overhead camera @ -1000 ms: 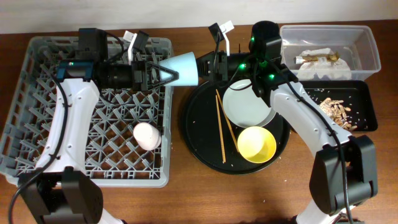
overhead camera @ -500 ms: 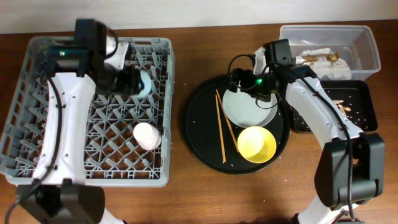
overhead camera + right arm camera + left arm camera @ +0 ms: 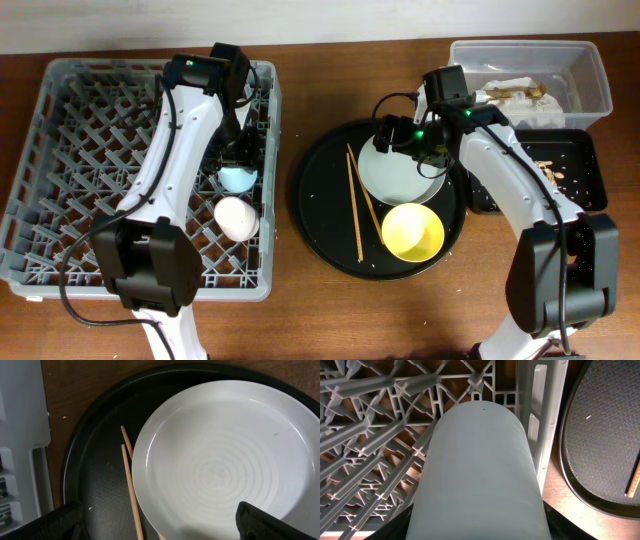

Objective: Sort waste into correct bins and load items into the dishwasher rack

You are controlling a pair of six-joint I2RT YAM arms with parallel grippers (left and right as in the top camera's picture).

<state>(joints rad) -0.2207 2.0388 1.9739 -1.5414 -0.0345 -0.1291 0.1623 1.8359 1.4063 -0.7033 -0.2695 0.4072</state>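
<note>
Left gripper [image 3: 238, 158] is clamped on the small light-blue cup [image 3: 237, 180], which sits among the pegs near the right wall of the dishwasher rack [image 3: 70, 130] (just beside the small pink cup [image 3: 237, 218]). Right gripper [image 3: 402, 140] hangs over the pale grey plate [image 3: 398, 178], fingers spread wide, holding nothing.
</note>
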